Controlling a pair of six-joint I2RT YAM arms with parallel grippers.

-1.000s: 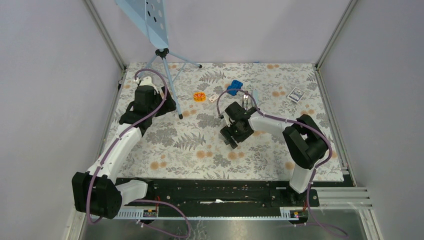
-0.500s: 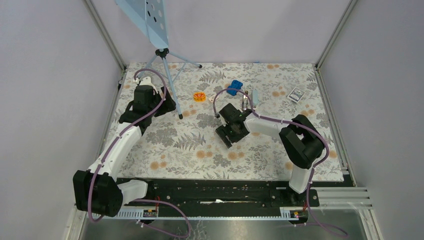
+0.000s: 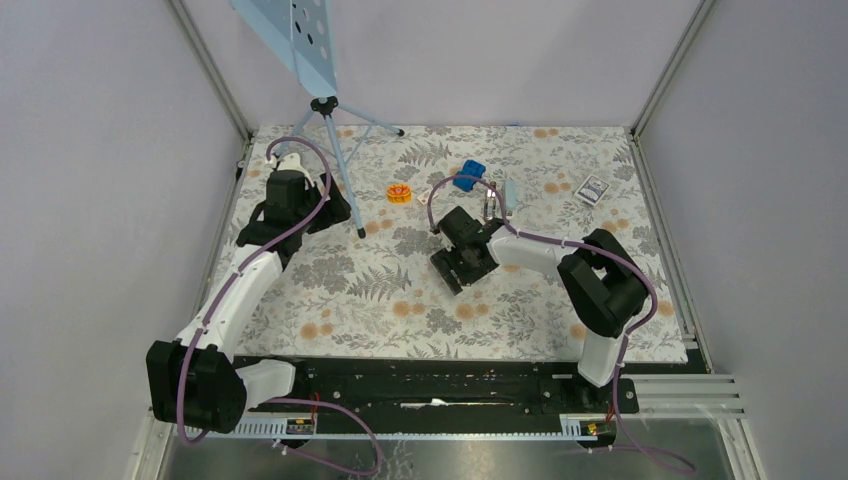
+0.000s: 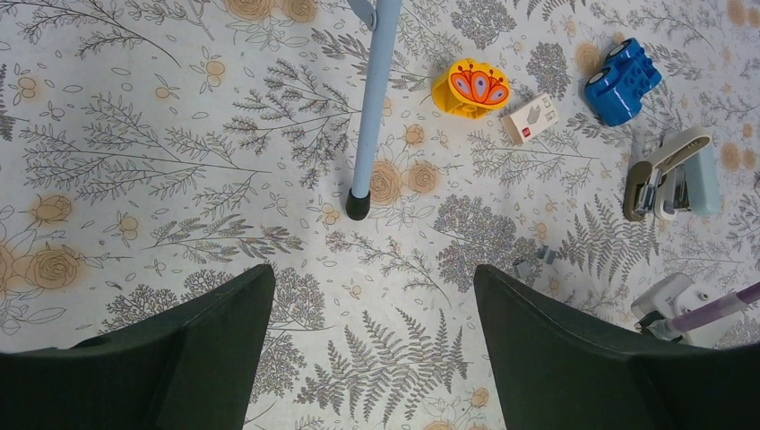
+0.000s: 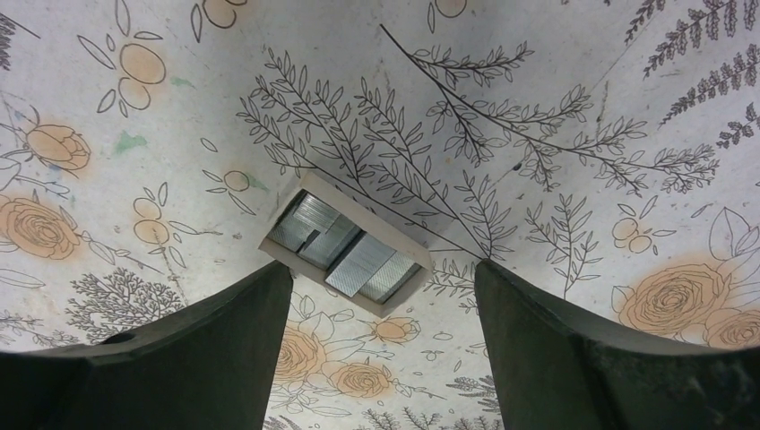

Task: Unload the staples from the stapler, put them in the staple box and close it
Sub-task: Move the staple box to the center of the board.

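Silvery staples [image 5: 358, 260] beneath low right gripper [image 5: 381, 269], jaws apart, left gripper [image 4: 372, 273] high, spread

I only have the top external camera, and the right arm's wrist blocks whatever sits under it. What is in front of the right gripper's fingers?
Observer: On the right wrist camera, the staples lie as silvery strips in a small white tray, just ahead of the right gripper.
Operator: Is the gripper open or closed on it?
Observer: Open. Its fingers stand wide apart and the tray is not clamped.
Operator: And the stapler, open or shut?
Observer: The left wrist camera shows the stapler lying open, its parts splayed apart.
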